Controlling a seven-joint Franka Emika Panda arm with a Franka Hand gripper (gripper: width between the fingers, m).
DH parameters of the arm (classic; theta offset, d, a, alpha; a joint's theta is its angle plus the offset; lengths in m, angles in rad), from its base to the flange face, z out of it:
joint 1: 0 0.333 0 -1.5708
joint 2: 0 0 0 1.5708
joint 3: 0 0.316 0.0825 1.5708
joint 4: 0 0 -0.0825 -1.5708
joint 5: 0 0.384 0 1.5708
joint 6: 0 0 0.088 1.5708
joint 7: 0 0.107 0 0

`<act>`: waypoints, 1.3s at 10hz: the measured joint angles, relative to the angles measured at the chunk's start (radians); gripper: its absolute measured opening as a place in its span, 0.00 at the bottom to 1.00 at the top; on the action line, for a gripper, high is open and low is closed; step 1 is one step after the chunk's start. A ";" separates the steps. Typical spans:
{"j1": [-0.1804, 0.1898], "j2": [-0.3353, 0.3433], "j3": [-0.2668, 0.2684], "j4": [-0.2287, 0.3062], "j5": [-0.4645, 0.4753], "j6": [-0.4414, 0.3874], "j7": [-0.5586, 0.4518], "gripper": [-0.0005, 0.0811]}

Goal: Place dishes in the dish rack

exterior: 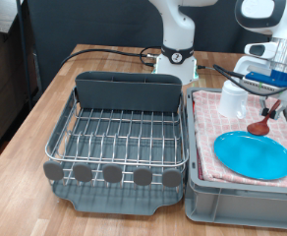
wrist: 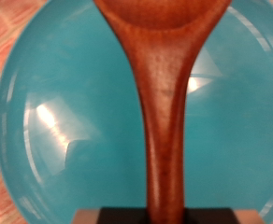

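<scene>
My gripper [exterior: 277, 96] is over the grey crate at the exterior view's right, shut on the handle of the reddish-brown wooden spoon [exterior: 261, 122]. The spoon hangs tilted, its bowl low over the pink cloth just beyond the bright-blue plate [exterior: 254, 155]. In the wrist view the spoon [wrist: 165, 112] runs up the middle with the plate [wrist: 62, 121] behind it; the fingers themselves show dark at the bottom. The white cup [exterior: 232, 100] stands on the cloth beside the spoon. The silver wire dish rack [exterior: 119, 138] stands to the exterior view's left with nothing in it.
The rack's tall grey caddy [exterior: 127, 90] runs along its far side and round grey tabs [exterior: 112, 174] line its near edge. The grey crate [exterior: 242, 205] holds the pink checked cloth [exterior: 207, 138]. The robot's base [exterior: 176, 59] and black cables are behind the rack.
</scene>
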 joint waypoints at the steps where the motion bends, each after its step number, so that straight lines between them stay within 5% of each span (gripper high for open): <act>1: 0.000 -0.040 0.000 -0.017 0.012 -0.024 0.027 0.11; 3: 0.001 -0.077 0.002 -0.047 0.022 -0.031 0.044 0.11; 7: 0.000 -0.154 -0.020 -0.097 0.114 -0.200 0.271 0.11; 11: -0.001 -0.285 -0.071 -0.210 0.217 -0.233 0.355 0.11; 13: 0.000 -0.282 -0.072 -0.208 0.223 -0.259 0.352 0.11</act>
